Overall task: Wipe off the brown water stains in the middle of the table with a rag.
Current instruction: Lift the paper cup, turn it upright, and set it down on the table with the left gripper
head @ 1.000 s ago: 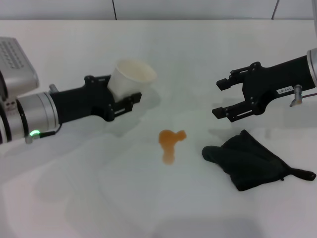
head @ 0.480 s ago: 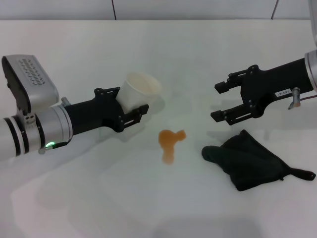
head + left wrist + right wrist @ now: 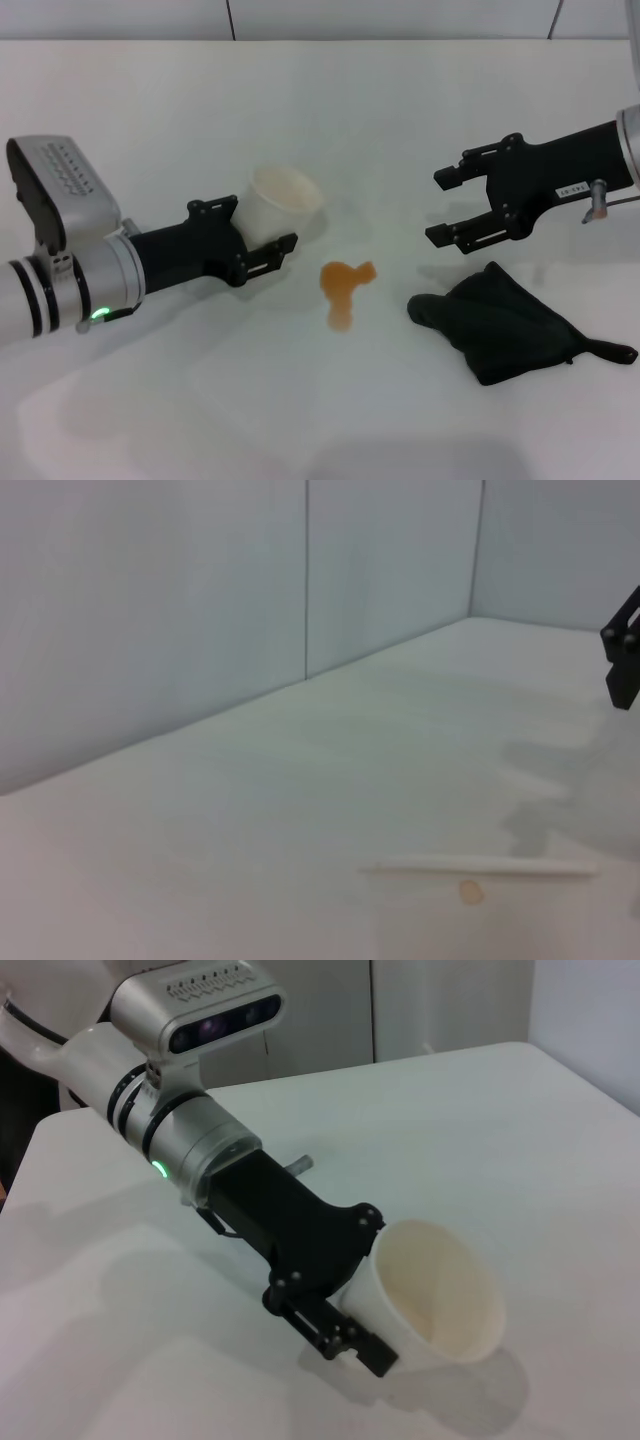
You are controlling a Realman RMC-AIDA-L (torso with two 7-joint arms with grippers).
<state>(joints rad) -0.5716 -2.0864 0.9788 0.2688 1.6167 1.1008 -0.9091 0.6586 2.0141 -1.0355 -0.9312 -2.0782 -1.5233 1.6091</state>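
Hovering with jaws spread just beyond the rag (image 3: 515,322), right gripper (image 3: 452,204) should drop straight down; left gripper (image 3: 268,226) opens to release the cup (image 3: 283,203) beside the stain (image 3: 343,286)

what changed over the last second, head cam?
The left end effector, shut on the white paper cup, brought it down and towards the brown water stains, turning it more upright. The right end effector barely shifted, open above the rag. Stains and rag lie unmoved on the table.
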